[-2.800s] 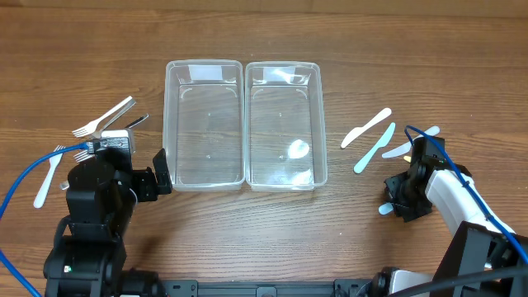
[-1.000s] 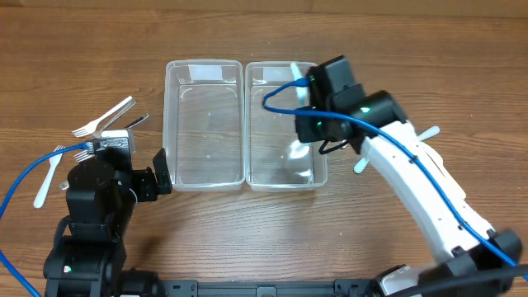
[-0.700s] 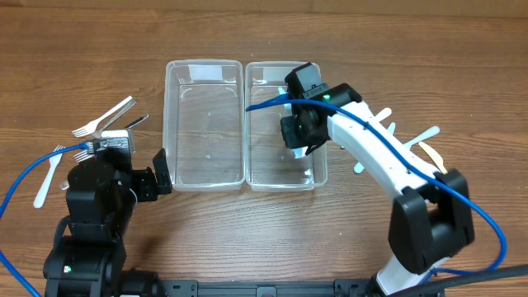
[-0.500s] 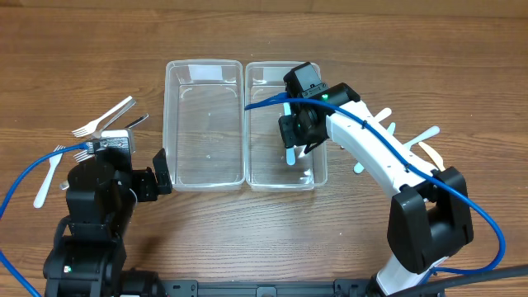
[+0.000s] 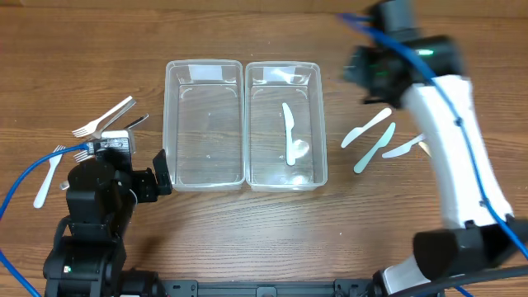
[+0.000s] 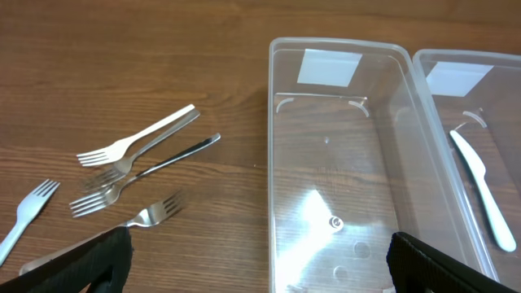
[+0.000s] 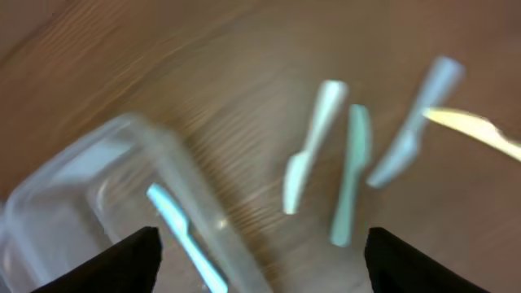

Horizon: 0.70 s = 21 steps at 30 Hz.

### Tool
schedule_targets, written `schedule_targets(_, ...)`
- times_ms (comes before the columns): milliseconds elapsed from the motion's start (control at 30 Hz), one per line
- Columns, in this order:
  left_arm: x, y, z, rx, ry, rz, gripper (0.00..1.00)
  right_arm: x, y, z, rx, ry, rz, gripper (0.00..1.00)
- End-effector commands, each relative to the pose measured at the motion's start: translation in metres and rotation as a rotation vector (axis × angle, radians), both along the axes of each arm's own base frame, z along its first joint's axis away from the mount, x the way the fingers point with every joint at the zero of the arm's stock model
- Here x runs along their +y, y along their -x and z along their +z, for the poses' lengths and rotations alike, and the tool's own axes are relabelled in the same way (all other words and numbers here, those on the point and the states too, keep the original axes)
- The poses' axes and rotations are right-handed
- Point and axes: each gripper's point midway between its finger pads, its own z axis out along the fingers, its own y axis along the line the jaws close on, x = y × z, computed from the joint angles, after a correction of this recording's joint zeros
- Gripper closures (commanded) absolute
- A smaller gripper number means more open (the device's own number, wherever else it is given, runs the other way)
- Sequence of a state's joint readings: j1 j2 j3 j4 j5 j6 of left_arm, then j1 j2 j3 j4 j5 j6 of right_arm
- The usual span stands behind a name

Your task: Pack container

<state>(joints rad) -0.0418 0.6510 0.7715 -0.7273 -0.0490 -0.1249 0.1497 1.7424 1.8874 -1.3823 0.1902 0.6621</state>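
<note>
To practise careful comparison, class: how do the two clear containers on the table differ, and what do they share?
The left container holds nothing; the right container holds one pale knife lying lengthwise. The left container sits nearer the forks, the right container nearer the loose knives. Both are clear, rectangular, open-topped and side by side.

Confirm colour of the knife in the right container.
Knife: white, best seen in the left wrist view.

Glossy clear plastic containers (image 5: pixel 206 124), wood-grain table (image 5: pixel 247 231)
</note>
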Motion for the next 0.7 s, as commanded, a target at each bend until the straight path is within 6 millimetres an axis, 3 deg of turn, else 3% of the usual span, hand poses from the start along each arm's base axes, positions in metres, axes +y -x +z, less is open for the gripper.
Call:
schedule_targets(0, -0.001, 0.0, 0.01, -0.021, 0.008, 0.003, 0.0, -0.026, 0.013, -0.034, 0.093, -0.084, -0.187, 0.13)
schedule_targets(167, -0.001, 0.0, 0.011, -0.022, 0.008, 0.004, 0.0, -0.029, 0.036, -0.113, 0.24, -0.144, -0.199, 0.12)
schedule_targets(300, -0.001, 0.0, 0.011, -0.022, 0.008, 0.003, 0.0, -0.024, 0.052, -0.159, 0.295, -0.166, -0.183, 0.12)
schedule_targets(433, -0.001, 0.0, 0.011, -0.021, 0.008, 0.003, 0.0, -0.023, 0.063, -0.186, 0.313, -0.182, -0.189, 0.12)
schedule_targets(667, -0.001, 0.0, 0.01, -0.02, 0.008, 0.003, 0.0, -0.024, 0.063, -0.21, 0.28, -0.2, -0.164, 0.12)
